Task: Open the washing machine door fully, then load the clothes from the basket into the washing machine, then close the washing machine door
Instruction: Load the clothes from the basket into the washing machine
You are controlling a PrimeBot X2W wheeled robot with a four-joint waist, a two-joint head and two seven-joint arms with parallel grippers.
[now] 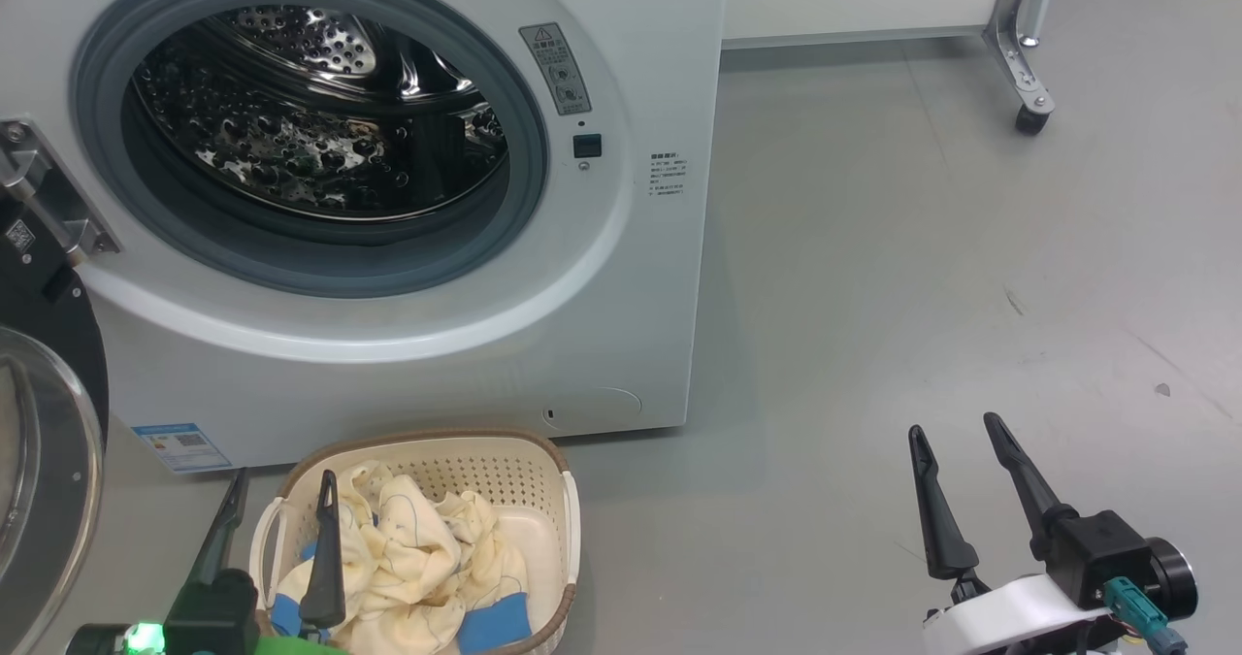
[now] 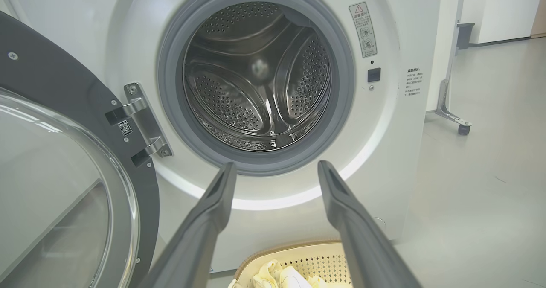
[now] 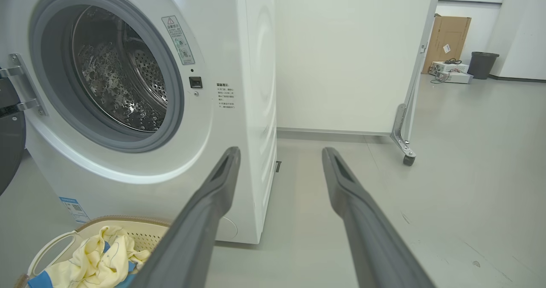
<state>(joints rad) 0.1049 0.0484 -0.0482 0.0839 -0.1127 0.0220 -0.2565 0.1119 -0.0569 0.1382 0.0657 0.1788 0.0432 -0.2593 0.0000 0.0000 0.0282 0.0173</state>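
A: Where are the clothes (image 1: 408, 548) lying?
B: In the basket (image 1: 427, 438) fronting the washing machine (image 1: 631, 296); washing machine door (image 1: 58, 330) hanging open, leftward. The left gripper (image 1: 284, 477) is hovering over the basket, right gripper (image 1: 954, 427) over floor, both gaping, holding nothing. Wheeled frame (image 1: 1027, 92) standing beyond.

Bright, even light — glints on the steel drum (image 1: 320, 121), soft shadows, wrist views bowed at edges.

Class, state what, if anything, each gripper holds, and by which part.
Nothing is held: left gripper and right gripper have open, empty jaws; clothes lie in the basket.
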